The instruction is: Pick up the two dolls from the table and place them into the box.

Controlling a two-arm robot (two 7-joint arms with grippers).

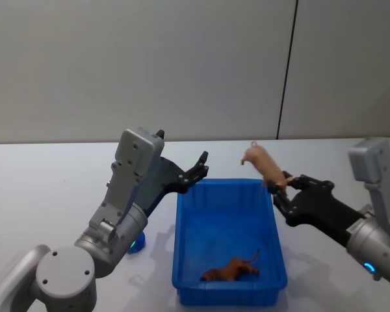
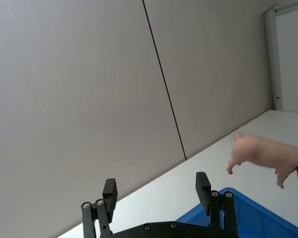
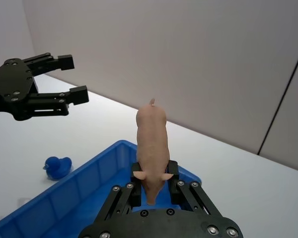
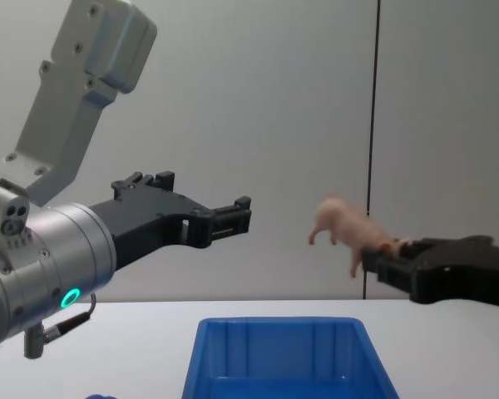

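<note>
Put the task at roughly half done, going by how things lay.

Found the brown doll (image 1: 231,270) lying on its side on the floor of the blue box (image 1: 227,296), close to the front wall. Counted that one as placed.

Found the pink doll (image 3: 151,134) off the table (image 1: 52,182) and in the air, pinched at the head end between the fingers of the right gripper (image 1: 278,185). Saw the fingers drawn in narrow on the head, with the body and tail sticking out past the fingertips and angled up and away from the wrist. Placed it high above the box's far right corner, about over the rim. Couldn't tell from these views whether it sat fully inside the opening's outline.

Saw the left gripper (image 3: 72,77) holding nothing, fingers spread wide, hovering above the box's far left corner and well apart from the pink doll. Read that arm as finished, not mid-grasp.

Noted a small blue duck (image 3: 57,167) on the table just outside the box's left side. Treated it as outside the job, given that the two dolls were already accounted for.

Judged what was left as one short step:
- bring the pink doll inward over the open middle of the box
- lower it a bit
- open the fingers

Flagged one risk: released from that spot, it could hit the rim and bounce out onto the table.
</note>
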